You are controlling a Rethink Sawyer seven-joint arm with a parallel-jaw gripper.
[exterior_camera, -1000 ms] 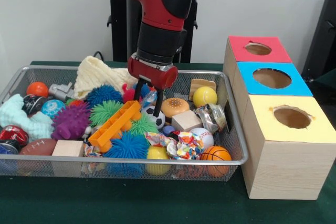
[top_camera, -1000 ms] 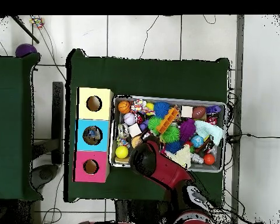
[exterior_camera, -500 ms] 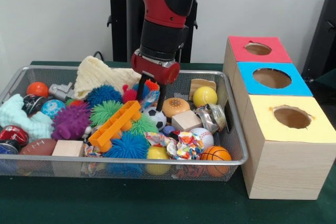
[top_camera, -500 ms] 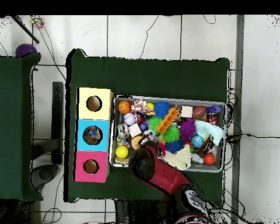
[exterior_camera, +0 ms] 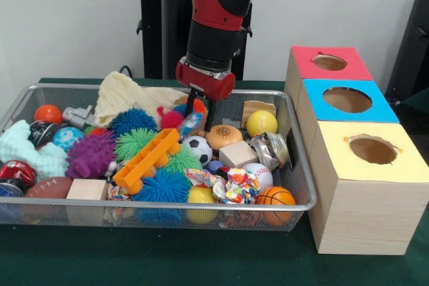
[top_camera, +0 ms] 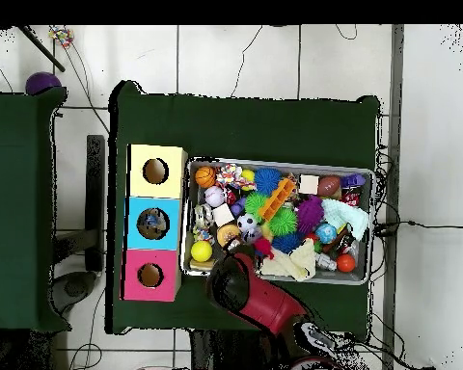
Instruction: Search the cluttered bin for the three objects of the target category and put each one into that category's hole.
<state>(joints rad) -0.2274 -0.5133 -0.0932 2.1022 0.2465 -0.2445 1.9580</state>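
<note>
While the tool [exterior_camera: 199, 113] hangs over the bin's [exterior_camera: 295, 165] far edge, it is closed on a small red-and-blue toy [exterior_camera: 192, 121], still down in the clutter. Grip looks thin: the toy lies between the fingers, among the other toys. Risk: it slips out on the way to the boxes [exterior_camera: 348, 135] at the surface's side, dropping back among the balls. A swinging toy could also catch a hole's rim.
</note>
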